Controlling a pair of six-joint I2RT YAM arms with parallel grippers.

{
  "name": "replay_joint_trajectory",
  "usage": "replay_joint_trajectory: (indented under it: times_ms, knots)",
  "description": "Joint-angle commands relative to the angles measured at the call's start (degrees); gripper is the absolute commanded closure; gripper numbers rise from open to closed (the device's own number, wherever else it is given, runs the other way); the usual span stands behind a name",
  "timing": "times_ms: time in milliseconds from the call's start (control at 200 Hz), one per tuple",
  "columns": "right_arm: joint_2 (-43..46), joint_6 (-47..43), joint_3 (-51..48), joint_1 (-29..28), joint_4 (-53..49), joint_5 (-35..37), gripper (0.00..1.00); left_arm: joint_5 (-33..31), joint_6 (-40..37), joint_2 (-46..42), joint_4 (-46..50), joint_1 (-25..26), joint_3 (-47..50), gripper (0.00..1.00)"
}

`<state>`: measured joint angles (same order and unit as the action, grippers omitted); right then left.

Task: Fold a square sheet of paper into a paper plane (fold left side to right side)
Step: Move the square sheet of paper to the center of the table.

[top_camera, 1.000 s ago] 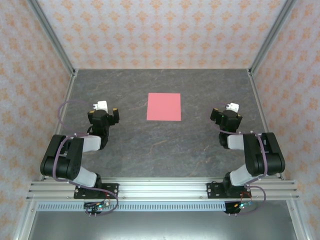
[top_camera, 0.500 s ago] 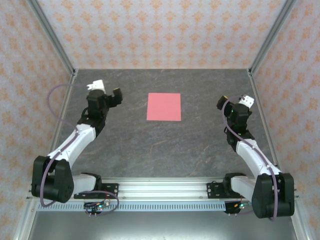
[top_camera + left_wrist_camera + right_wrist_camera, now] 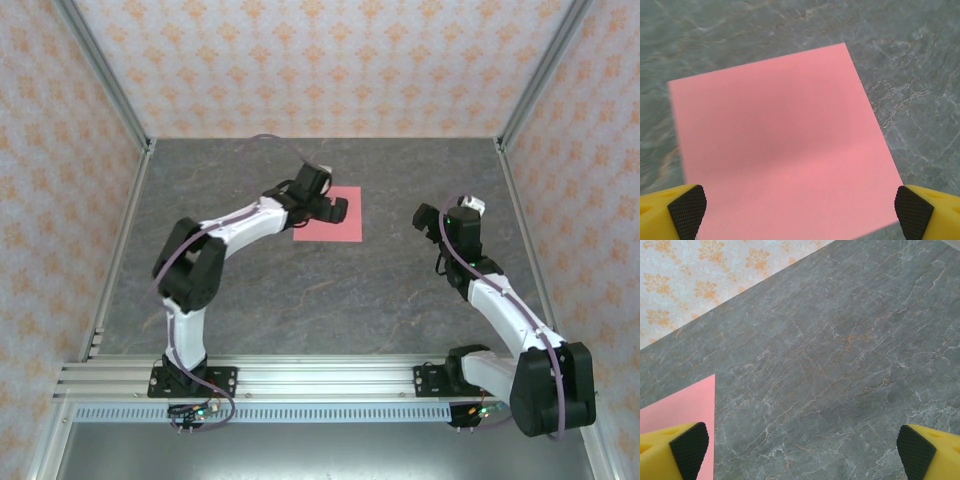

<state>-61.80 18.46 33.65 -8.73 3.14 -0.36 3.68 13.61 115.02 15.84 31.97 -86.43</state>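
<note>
The grey, stone-veined counter (image 3: 330,300) carries everything. The left arm (image 3: 230,225), which half a second ago stretched well out at 9 o'clock of the sheet, now reaches across to it. The right arm (image 3: 500,300) has edged inward. The sheet (image 3: 345,228) lies flat and unmoved, toward 12 o'clock of the counter's middle. The left end effector (image 3: 325,210) is over its 10 o'clock corner, spread wide. The right end effector (image 3: 452,218) is well off, at the sheet's 3 o'clock, equally wide.
</note>
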Motion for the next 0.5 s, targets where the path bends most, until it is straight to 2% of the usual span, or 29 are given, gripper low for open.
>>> replay_joint_trajectory:
  times_ms: [0, 220, 495]
  knots:
    - [-0.5, 0.8, 2.3, -0.5, -2.0, -0.2, 0.0, -2.2, 0.7, 4.9, 9.8, -0.2, -7.7, 0.0]
    - [-0.5, 1.0, 2.6, -0.7, -2.6, -0.3, 0.0, -2.0, 2.2, 16.5, 20.1, -0.2, -21.0, 0.0]
    - [-0.6, 1.7, 2.4, -0.9, -2.9, -0.3, 0.0, -0.8, 5.2, 19.1, 23.1, -0.1, -20.6, 0.0]
